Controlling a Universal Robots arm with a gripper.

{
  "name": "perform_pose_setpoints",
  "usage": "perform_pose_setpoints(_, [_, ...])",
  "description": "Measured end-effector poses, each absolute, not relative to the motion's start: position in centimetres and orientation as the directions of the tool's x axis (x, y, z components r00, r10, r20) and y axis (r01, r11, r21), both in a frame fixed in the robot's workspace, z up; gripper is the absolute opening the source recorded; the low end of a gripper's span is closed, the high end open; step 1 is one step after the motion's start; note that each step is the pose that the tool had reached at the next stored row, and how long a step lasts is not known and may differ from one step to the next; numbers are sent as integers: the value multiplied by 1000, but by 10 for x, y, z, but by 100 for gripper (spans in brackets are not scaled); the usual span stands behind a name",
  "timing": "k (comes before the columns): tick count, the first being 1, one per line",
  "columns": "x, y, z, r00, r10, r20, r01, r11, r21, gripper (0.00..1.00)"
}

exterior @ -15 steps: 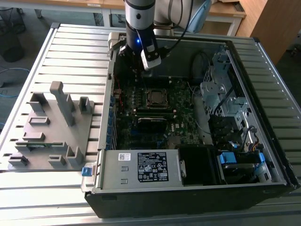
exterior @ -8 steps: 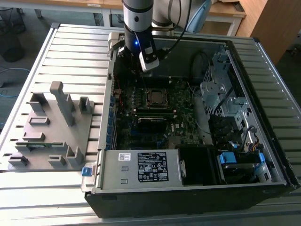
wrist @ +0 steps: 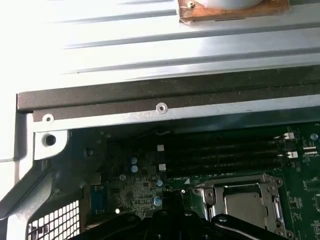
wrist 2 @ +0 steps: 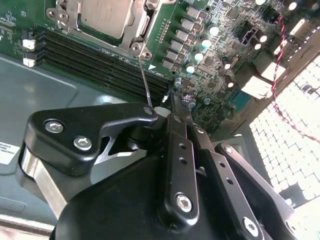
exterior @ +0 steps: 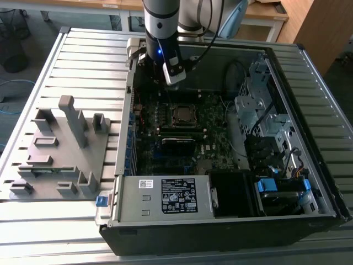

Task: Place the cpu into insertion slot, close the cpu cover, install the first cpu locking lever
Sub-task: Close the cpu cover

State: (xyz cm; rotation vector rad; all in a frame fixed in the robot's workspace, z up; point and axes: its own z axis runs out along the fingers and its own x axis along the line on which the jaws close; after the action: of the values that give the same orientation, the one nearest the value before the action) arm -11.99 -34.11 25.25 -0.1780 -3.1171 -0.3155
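in the exterior view you see the open black computer case [exterior: 220,234] lying flat on the slatted metal table [exterior: 83,49], in the middle and toward the exterior view's right. this way the green motherboard [exterior: 212,118] faces up to the arm. a grey plastic fixture block [exterior: 60,149] stands at the exterior view's left, outside the case. the black gripper [exterior: 174,76] hangs in the upper middle of the frame, over the board. it is near the small square insertion slot with silvery rim [exterior: 175,118]. the cpu, a flat square chip with dull silver-grey top [exterior: 185,114], already sits in that slot.

in the second wrist view the thin silvery metal cpu cover [wrist 2: 136,31] lies flat around the cpu [wrist 2: 105,15]; i judge it is there to press the chip on its contacts. a thin steel wire locking lever [wrist 2: 144,75] rises from the corner of the socket, and its free end reaches the tip of the gripper [wrist 2: 164,107]. the jaws are drawn together almost to nothing. whether they pinch the wire or only lean on it, i cannot tell. in my judgement the lever is not yet locked down.

in the first wrist view the covered cpu [wrist: 245,205] lies beside the long black memory slots [wrist: 225,150].
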Motion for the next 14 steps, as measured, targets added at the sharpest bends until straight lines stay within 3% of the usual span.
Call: perform_pose_setpoints(14, [-120, -341, 249, -995, 94, 21, 96, 961, 259, 10])
